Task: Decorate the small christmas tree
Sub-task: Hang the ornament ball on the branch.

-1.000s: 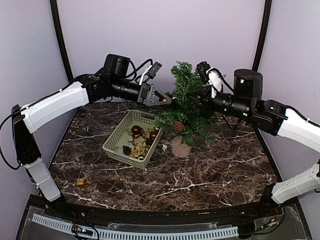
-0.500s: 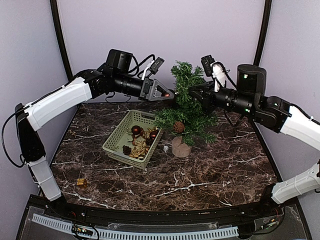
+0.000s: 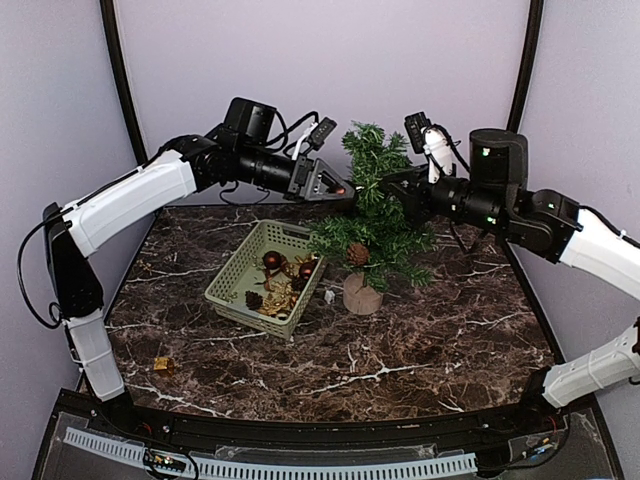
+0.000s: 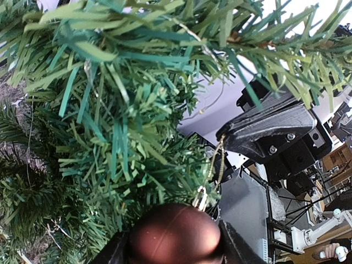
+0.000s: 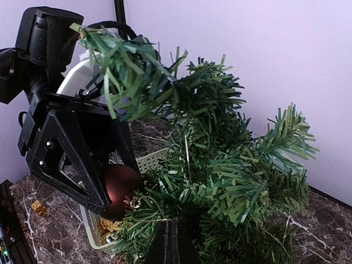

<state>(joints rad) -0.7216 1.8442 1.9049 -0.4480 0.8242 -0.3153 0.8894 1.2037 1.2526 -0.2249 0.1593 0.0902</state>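
Patience at the bushy green miniature fir (image 3: 375, 215).
Left claw (image 3: 336, 188) grips the glossy dark-red ball (image 4: 176, 234), right claw (image 5: 171, 245) closed; we should hook its loop (image 4: 220, 162) gently.

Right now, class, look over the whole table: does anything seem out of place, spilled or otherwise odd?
A small gold ornament lies alone on the table near the front left corner, far from the basket holding the other ornaments, as if strayed. A small white bit sits loose between basket and tree base.

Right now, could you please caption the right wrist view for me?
Left gripper holds a dark red bauble against the small christmas tree.
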